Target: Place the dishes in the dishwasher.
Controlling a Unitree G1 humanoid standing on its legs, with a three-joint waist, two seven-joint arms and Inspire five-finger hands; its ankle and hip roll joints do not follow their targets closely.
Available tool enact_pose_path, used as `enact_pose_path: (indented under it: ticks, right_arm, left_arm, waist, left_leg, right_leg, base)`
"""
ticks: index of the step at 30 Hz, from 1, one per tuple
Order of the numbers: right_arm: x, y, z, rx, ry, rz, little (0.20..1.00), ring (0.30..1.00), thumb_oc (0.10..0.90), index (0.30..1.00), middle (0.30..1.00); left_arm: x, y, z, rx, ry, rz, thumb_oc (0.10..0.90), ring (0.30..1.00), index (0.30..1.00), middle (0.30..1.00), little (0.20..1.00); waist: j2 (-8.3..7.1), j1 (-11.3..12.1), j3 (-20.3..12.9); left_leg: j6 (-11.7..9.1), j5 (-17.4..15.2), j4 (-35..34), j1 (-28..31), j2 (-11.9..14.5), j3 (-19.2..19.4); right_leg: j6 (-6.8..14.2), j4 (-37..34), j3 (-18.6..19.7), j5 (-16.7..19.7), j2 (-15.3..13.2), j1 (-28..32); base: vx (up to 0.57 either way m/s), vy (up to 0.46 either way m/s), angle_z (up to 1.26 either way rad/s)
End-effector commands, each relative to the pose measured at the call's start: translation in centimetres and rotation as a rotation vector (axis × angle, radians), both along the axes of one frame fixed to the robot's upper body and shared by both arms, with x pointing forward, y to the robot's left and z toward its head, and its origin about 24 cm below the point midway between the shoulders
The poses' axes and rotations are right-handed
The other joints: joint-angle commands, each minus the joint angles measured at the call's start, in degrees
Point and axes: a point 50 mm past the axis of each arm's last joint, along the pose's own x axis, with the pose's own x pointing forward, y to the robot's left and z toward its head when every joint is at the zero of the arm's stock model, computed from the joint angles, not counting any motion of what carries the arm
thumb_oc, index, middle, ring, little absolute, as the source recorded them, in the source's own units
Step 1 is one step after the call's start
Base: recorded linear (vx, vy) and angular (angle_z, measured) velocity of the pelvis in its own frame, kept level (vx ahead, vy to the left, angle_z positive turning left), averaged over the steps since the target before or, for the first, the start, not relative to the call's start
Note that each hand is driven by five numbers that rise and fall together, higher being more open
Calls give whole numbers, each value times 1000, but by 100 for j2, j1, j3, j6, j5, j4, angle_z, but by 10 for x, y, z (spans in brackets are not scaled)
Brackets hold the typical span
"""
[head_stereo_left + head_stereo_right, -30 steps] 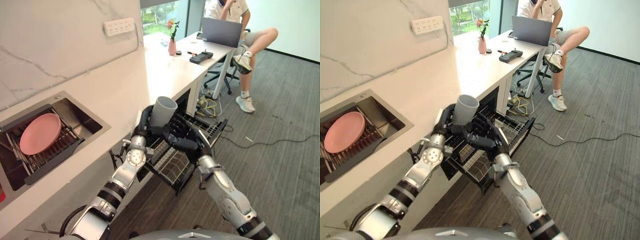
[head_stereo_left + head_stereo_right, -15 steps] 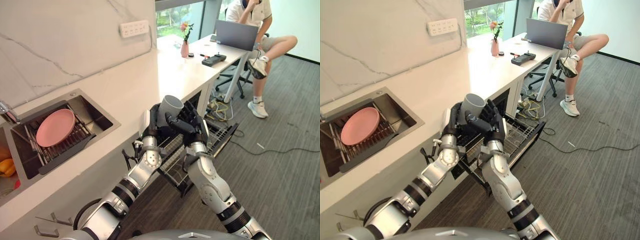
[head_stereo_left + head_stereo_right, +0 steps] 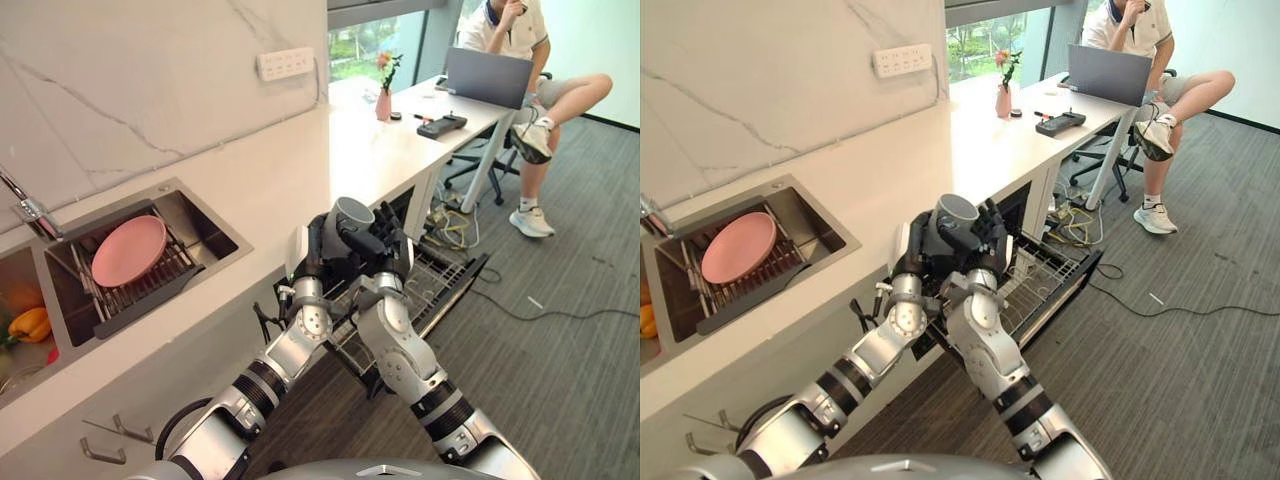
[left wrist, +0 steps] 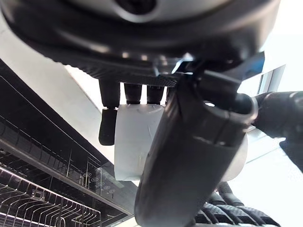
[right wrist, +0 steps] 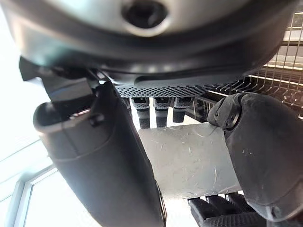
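Observation:
A grey cup (image 3: pixel 352 214) is held upright above the pulled-out dishwasher rack (image 3: pixel 446 279), close to the counter's edge. My left hand (image 3: pixel 317 244) is shut on its near side; in the left wrist view the cup (image 4: pixel 136 142) shows past the thumb (image 4: pixel 189 161). My right hand (image 3: pixel 388 238) is held open against the other side, with its thumb (image 5: pixel 104 161) lying along the cup (image 5: pixel 189 161). A pink plate (image 3: pixel 128 250) leans on a dark drying rack in the sink (image 3: pixel 205 222).
The white counter (image 3: pixel 300 160) runs back to a desk with a pink vase (image 3: pixel 384 102), a remote and a laptop (image 3: pixel 488 76). A person sits on a chair there. A yellow pepper (image 3: pixel 28 323) lies in the left basin. Cables trail on the grey floor.
The camera has shifted, so more of the sink shows. My right hand has come up a little beside the cup and is still open.

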Motion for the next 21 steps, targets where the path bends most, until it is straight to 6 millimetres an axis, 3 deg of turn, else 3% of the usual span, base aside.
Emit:
enact_pose_path:
  ticks: [1, 13, 16, 21]
  right_arm:
    - [22, 20, 49, 27, -208, 45, 900, 900, 800, 900, 900]
    - [30, 21, 32, 120, -108, 48, 900, 900, 800, 900, 900]
    - [33, 23, 19, 209, -101, 221, 900, 900, 800, 900, 900]
    - [37, 20, 16, 207, -118, 305, 900, 900, 800, 900, 900]
  left_arm:
    - [26, -38, 55, -1, -224, -133, 400, 300, 300, 300, 300]
    - [25, -46, 53, -16, -200, -173, 400, 300, 300, 300, 300]
    - [21, -52, 53, -57, -181, -287, 400, 300, 300, 300, 300]
    - [17, -58, 59, -89, -190, -363, 400, 300, 300, 300, 300]
  waist:
    - [107, 211, -39]
    - [79, 217, -46]
    - [26, 271, -57]
    - [-13, 298, -62]
  left_leg:
    - [-61, -783, 63, 513, 88, -55]
    - [-81, -786, 63, 499, 100, -70]
    - [-109, -784, 63, 500, 120, -83]
    - [-128, -777, 63, 492, 133, -81]
  right_leg:
    - [202, 206, -409, -180, -235, -272]
    - [201, 185, -403, -186, -209, -259]
    - [196, 152, -427, -190, -190, -231]
    - [202, 148, -455, -198, -184, -226]
  base:
    - [0, 0, 0]
    - [7, 3, 2]
    - [18, -6, 3]
    - [7, -7, 1]
